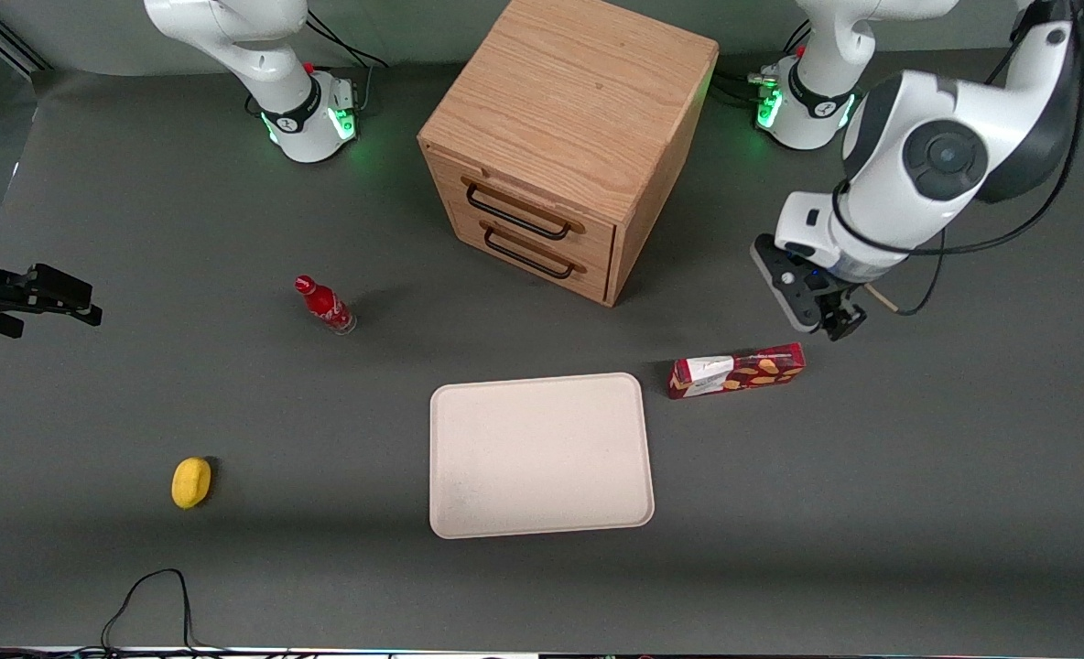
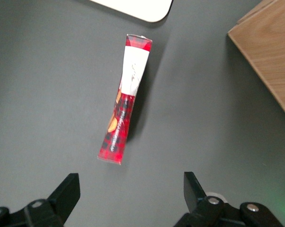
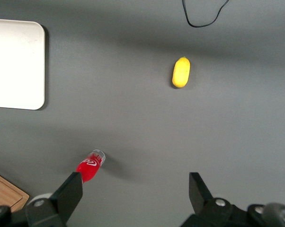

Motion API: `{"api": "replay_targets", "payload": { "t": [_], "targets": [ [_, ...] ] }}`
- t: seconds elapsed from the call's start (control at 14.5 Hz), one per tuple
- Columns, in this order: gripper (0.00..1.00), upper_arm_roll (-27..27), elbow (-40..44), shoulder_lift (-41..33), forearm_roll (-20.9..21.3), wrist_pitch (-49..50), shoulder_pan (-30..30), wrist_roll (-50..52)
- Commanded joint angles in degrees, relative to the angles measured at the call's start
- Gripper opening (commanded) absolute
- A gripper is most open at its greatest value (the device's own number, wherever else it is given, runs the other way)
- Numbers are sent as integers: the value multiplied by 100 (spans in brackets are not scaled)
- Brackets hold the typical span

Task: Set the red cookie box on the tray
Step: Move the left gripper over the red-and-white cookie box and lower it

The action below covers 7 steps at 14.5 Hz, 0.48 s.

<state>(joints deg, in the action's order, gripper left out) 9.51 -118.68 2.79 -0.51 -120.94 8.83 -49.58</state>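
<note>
The red cookie box (image 1: pixel 736 370) lies on the grey table beside the tray (image 1: pixel 539 454), toward the working arm's end. It is a long narrow tartan carton with a white label (image 2: pixel 125 98). The beige tray is bare; one rounded corner of it (image 2: pixel 147 9) shows in the left wrist view. My left gripper (image 1: pixel 840 320) hovers above the table just farther from the front camera than the box's end. Its fingers (image 2: pixel 66 191) stand wide open with nothing between them, and the box lies a short way off from the fingertips.
A wooden two-drawer cabinet (image 1: pixel 565 137) stands at the back middle, its edge (image 2: pixel 270 56) close to the gripper. A small red bottle (image 1: pixel 324 304) and a yellow lemon-like object (image 1: pixel 191 481) lie toward the parked arm's end. A black cable (image 1: pixel 144 595) loops at the front edge.
</note>
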Motion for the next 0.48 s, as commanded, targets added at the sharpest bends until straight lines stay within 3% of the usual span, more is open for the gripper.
{"api": "replay_targets", "payload": {
  "t": [0.0,0.21,0.42],
  "targets": [
    [94,16,-567,203,-72,-989,83,-280],
    [92,69,-744,634,-20,-1659,180,-342],
    [97,69,-805,1029,16,-2317,198,-491]
  ]
}}
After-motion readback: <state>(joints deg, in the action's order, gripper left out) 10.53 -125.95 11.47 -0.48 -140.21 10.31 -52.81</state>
